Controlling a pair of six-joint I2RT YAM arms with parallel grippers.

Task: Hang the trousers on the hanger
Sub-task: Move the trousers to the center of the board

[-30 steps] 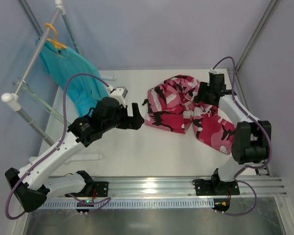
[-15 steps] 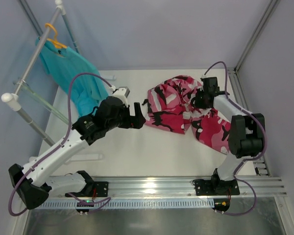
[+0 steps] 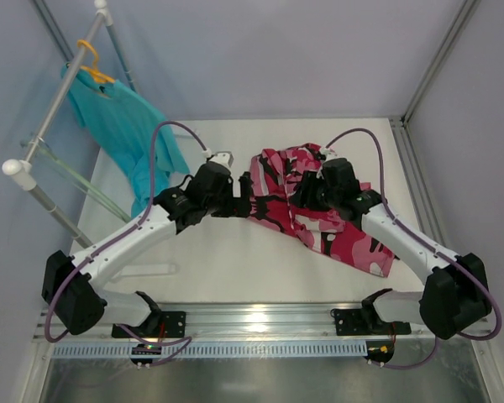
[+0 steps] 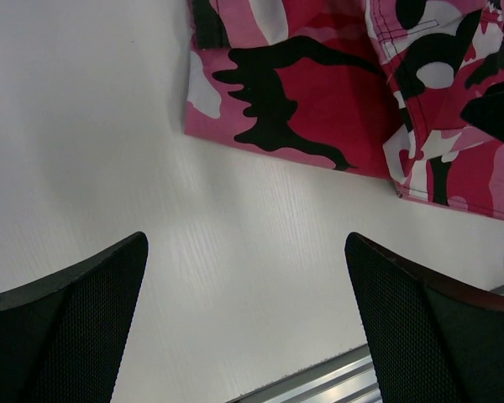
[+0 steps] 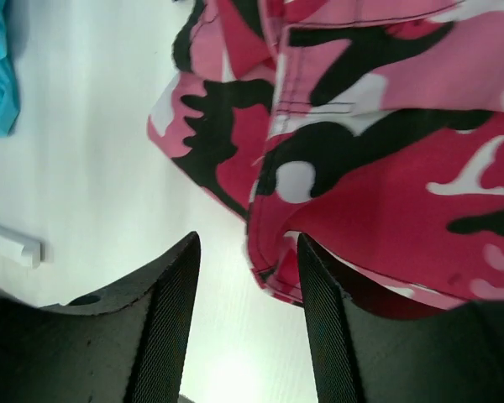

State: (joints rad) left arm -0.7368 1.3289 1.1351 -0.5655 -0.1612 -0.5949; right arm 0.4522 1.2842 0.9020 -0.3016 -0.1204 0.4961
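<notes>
on the white table (image 3: 235, 269), the left gripper (image 4: 245, 252) hovers with its fingers spread wide over bare surface, just left of the crumpled pink, black and white camouflage cloth trousers (image 3: 344, 239). these lie at the table's middle and right. the right gripper (image 5: 248, 252) is partly spread above them, and a trouser edge lies in its gap, not pinched. far left, the thin pale mint-green translucent hanger (image 3: 77, 179) sits at the white tube rack (image 3: 59, 101), near a teal garment (image 3: 122, 126).

Both arms stretch inward, wrists well apart. The left gripper (image 3: 242, 195) has its fingers spread wide; the right gripper (image 3: 302, 191) has its fingers partly apart.
</notes>
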